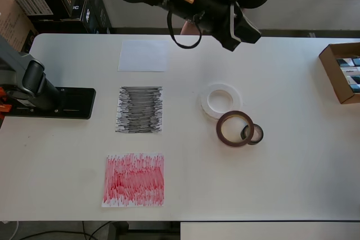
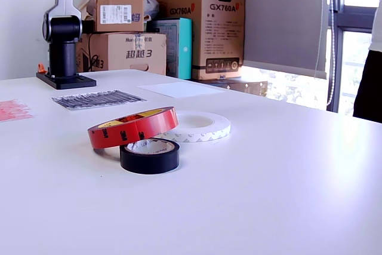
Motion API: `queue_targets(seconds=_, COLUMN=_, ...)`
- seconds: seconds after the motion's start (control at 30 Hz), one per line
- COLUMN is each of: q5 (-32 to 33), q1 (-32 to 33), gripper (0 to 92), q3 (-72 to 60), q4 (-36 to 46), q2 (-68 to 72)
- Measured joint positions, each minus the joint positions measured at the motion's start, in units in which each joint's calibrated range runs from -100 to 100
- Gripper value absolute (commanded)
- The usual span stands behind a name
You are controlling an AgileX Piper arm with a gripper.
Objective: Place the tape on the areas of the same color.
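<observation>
Three tape rolls lie together right of centre in the overhead view: a white ring [image 1: 221, 100], a reddish-brown ring [image 1: 235, 128] and a small black ring [image 1: 252, 134]. In the exterior view the red ring [image 2: 134, 126] is tilted and rests on the black ring [image 2: 149, 155], in front of the white ring [image 2: 194, 126]. The white sheet [image 1: 143, 55], black-scribbled sheet [image 1: 139, 109] and red-scribbled sheet [image 1: 134, 179] lie in a column to the left, all bare. My gripper [image 1: 241, 33] hangs high at the top of the overhead view, above the table's far edge, away from the tapes. Its jaws are shut and empty.
The arm's black base [image 1: 50, 102] sits at the overhead view's left edge. An open cardboard box [image 1: 342, 71] stands at the right edge. Cardboard boxes [image 2: 197, 22] are stacked behind the table. A person [image 2: 370, 58] stands at the exterior view's right.
</observation>
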Motion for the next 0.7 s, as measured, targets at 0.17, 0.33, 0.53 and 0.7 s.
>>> queue_targets(seconds=0.17, q5=7.03, q1=0.51, gripper=0.2, q3=-7.76, q4=12.94, q2=4.65)
queue_targets(seconds=0.33, q5=13.55, q1=-0.39, gripper=0.2, q3=-13.02, q4=25.11, q2=7.76)
queue_targets(seconds=0.53, q5=20.95, q1=-1.21, gripper=0.2, q3=-14.54, q4=37.65, q2=10.74)
queue_targets(seconds=0.7, q5=25.71, q1=-2.55, gripper=0.2, q3=-14.54, q4=43.65, q2=13.52)
